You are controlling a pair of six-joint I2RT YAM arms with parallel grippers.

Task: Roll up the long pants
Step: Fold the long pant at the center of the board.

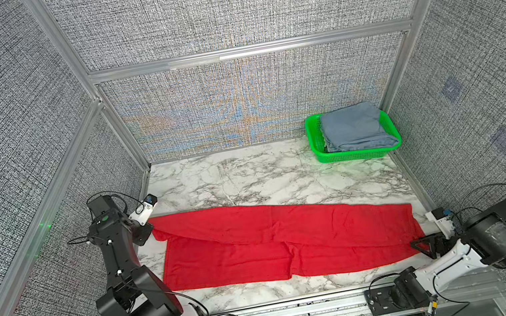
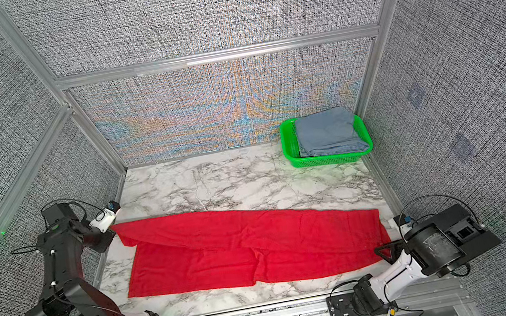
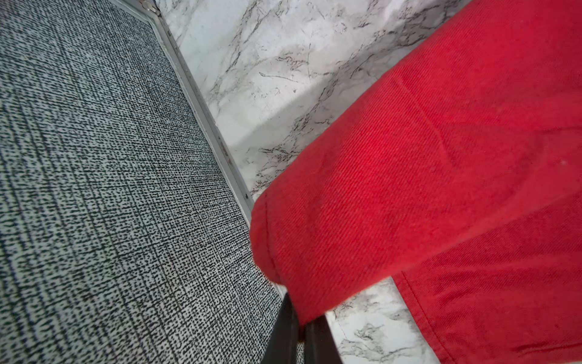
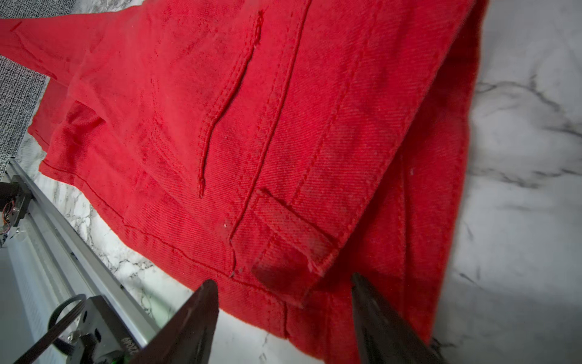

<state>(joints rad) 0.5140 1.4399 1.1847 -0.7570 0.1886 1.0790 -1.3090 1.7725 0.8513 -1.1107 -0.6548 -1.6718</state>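
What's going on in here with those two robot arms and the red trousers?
Two robot arms are working on a pair of long red pants spread flat across the marble table. The left hand is pinched shut on one leg's cuff, which it holds a little off the table. The right hand is at the waistband end, its jaws open either side of the waist corner, not gripping yet. Nothing is rolled so far. A green basket holding a folded blue-grey garment sits in the far corner.

The bright red long pants (image 1: 287,240) lie unrolled across the lower middle of both top views. Their waistband is at right, and the legs reach left, overlapping.
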